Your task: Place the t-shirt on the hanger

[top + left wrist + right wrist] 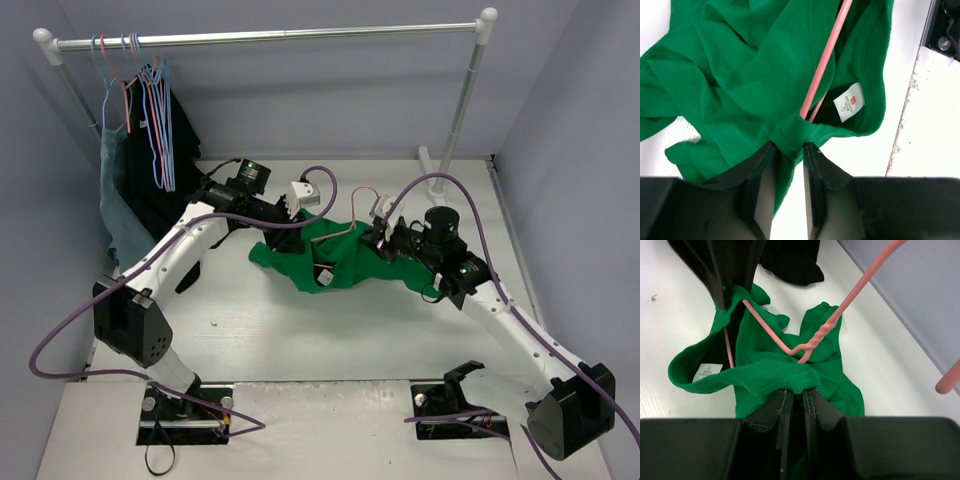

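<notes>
The bright green t-shirt (340, 262) hangs bunched between both grippers, low over the middle of the table. Its white neck label (849, 102) shows inside the collar. The pale pink hanger (343, 231) passes through the neck opening, one arm (825, 55) running down into the cloth. Its twisted neck (822, 332) stands above the collar, and the hook (946, 382) reaches right. My left gripper (788, 150) is shut on a fold of the collar. My right gripper (797, 390) is shut on the collar's other side, and my left gripper's fingers (722, 275) show at the top left of the right wrist view.
A metal clothes rail (270, 38) spans the back. At its left end hang blue wire hangers (158, 110), a black garment (175, 160) and a grey-blue garment (115, 195). The black garment hangs to the left of the shirt. Grey walls close both sides.
</notes>
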### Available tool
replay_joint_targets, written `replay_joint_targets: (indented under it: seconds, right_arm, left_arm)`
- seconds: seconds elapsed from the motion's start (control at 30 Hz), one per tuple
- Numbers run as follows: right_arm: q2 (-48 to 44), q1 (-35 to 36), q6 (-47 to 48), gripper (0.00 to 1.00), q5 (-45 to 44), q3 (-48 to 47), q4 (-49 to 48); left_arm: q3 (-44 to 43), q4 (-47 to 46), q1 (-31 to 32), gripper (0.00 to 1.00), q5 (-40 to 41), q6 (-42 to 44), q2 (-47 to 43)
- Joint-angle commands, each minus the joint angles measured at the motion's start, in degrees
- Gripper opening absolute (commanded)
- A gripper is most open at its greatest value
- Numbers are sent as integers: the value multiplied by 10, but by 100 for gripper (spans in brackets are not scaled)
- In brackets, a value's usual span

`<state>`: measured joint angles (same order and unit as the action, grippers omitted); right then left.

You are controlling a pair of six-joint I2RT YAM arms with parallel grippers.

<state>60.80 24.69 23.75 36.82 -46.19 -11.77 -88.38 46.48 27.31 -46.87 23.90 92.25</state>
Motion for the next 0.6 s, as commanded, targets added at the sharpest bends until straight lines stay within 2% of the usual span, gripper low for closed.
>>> replay_joint_targets:
  seconds: [0.0, 0.07, 0.17, 0.3, 0.5, 0.57]
  right_arm:
    - [-6, -1, -12, 0, 17, -38, -55]
    - [-4, -1, -11, 0, 17, -40, -51]
    - [-4, -1, -8, 0, 13, -42, -47]
    - [-7, -4, -6, 0, -3, -46, -37]
    - [-14, -17, 3, 10, -38, -43, -8]
    - [-17, -21, 7, 18, -63, -37, 0]
  left_arm:
    - [-17, -3, 4, 20, -18, 13, -9]
    - [-25, -2, 4, 9, -19, 13, -9]
    - [-31, -16, 4, 0, -16, 9, -15]
    - [-26, -45, 4, 0, 5, -8, -40]
    - [21, -127, 4, 0, 50, -37, -103]
    - [33, -155, 4, 0, 67, -43, -119]
